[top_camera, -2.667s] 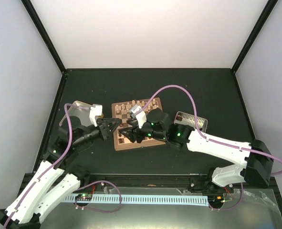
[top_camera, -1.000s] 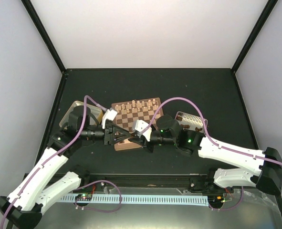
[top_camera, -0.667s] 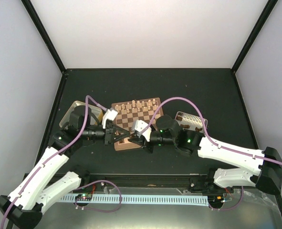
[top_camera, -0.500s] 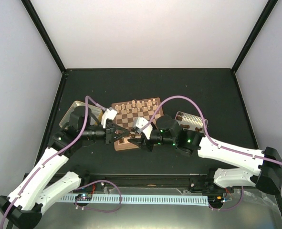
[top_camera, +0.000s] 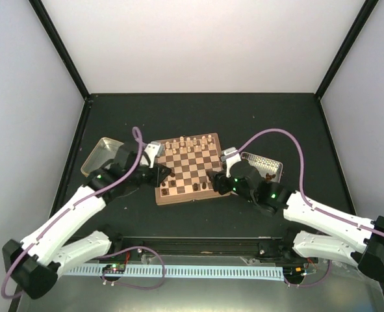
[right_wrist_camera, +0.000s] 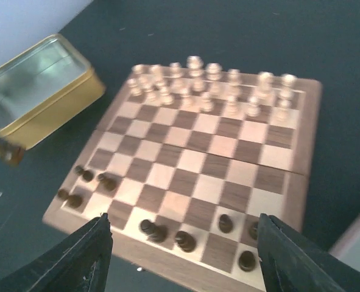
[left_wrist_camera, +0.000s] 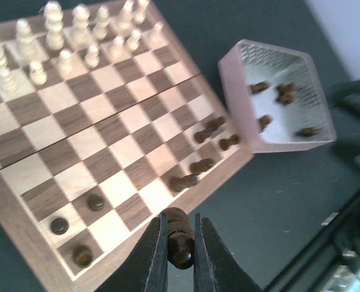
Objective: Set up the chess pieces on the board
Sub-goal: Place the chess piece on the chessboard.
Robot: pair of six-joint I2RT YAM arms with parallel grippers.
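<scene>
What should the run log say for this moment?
left gripper: shut on dark piece | right gripper: open, empty | board: cream pieces on far rows, some dark pieces near side

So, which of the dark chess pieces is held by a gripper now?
The dark piece pinched in the left gripper; all other dark ones sit loose on the board or in the pink tray.

1. The board [right_wrist_camera: 195, 159] is chequered in light tan and dark brown, with a brown border.
2. The cream chessmen [right_wrist_camera: 194, 64] fill the far rows; the dark brown chessmen [right_wrist_camera: 183, 241] stand in the near rows.
3. The left gripper [left_wrist_camera: 179, 220] has black fingers; the chessman [left_wrist_camera: 181, 244] between them is glossy dark brown.
4. The tin [right_wrist_camera: 58, 103] at the left is yellow outside and silvery inside.
5. The tray [left_wrist_camera: 236, 100] at the right has pink walls and a white, dotted floor.
6. The table [top_camera: 256, 117] is black.
</scene>
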